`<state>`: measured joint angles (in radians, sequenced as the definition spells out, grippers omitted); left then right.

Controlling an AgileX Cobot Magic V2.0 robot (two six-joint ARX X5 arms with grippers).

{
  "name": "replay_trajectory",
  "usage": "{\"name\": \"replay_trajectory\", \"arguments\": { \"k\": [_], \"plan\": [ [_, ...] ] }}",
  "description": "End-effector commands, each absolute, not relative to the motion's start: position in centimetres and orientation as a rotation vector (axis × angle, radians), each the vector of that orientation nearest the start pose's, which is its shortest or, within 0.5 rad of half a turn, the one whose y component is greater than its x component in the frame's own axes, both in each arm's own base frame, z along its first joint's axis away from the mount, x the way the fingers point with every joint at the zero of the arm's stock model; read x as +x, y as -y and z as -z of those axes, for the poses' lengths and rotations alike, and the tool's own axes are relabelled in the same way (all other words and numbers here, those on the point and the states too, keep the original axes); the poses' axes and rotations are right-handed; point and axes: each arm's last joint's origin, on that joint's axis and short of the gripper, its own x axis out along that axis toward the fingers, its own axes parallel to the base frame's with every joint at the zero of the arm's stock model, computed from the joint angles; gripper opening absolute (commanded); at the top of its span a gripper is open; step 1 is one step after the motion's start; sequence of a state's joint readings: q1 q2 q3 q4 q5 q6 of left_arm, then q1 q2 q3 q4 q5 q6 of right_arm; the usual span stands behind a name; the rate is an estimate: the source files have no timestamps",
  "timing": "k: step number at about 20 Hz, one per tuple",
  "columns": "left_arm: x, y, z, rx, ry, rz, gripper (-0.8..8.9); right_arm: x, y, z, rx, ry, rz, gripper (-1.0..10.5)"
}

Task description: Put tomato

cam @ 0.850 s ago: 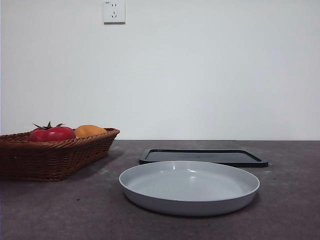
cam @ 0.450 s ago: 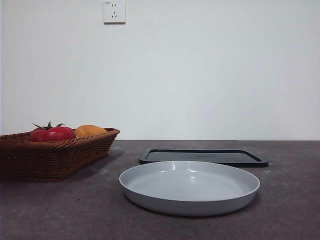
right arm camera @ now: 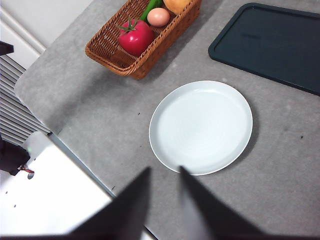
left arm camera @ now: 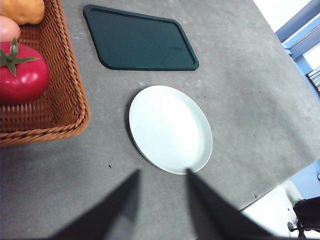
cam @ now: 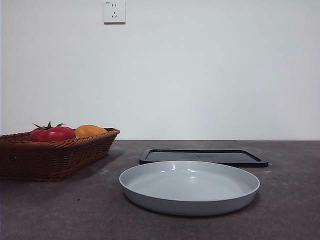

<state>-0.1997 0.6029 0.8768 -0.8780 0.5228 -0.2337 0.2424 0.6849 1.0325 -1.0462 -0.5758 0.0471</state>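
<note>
The tomato [cam: 51, 134] [left arm camera: 22, 75] [right arm camera: 136, 36], glossy red with a green stem crown, lies in a brown wicker basket [cam: 55, 160] [left arm camera: 67, 85] [right arm camera: 107, 50] at the table's left. A pale grey plate [cam: 190, 202] [left arm camera: 170, 127] [right arm camera: 200, 125] stands empty in the middle. My left gripper [left arm camera: 162, 171] hangs high above the table near the plate's edge, open and holding nothing. My right gripper [right arm camera: 164, 168] is also high over the plate's near edge, open and empty. Neither arm shows in the front view.
A dark flat tray [cam: 202, 156] [left arm camera: 140, 40] [right arm camera: 270, 42] lies behind the plate. The basket also holds an orange-yellow fruit [cam: 90, 130] [left arm camera: 22, 9], a peach-pink egg [right arm camera: 158, 16] and something green [right arm camera: 150, 6]. The table's edge [right arm camera: 65, 145] runs close below the right gripper.
</note>
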Motion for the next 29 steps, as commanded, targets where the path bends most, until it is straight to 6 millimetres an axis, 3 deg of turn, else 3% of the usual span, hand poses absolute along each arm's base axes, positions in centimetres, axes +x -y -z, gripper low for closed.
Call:
{"name": "replay_trajectory", "arguments": {
  "k": [1,5,12,18,24,29],
  "plan": [
    [9.4,3.4,-33.0,-0.302,-0.665,0.637,3.35,8.9,-3.9,-35.6,0.150,-0.706,-0.779,3.1],
    [9.4,3.4,-33.0,-0.299,-0.664,0.630,4.16,8.9,-3.9,-35.6,0.151,-0.708,-0.777,4.4],
    [11.0,3.5,-32.6,-0.279,-0.689,0.548,4.16,9.0,-3.9,-35.6,0.151,-0.708,-0.777,4.4],
    [16.4,4.5,-31.7,-0.232,-0.672,0.495,4.16,9.1,-3.9,-35.6,0.153,-0.714,-0.776,4.4],
    [22.7,5.4,-28.8,-0.110,-0.700,0.387,4.25,9.1,-3.9,-35.6,0.153,-0.714,-0.776,4.4],
    [26.7,6.0,-26.7,-0.023,-0.745,0.345,4.47,9.1,-3.9,-35.6,0.155,-0.715,-0.776,4.4]
  ]
}}
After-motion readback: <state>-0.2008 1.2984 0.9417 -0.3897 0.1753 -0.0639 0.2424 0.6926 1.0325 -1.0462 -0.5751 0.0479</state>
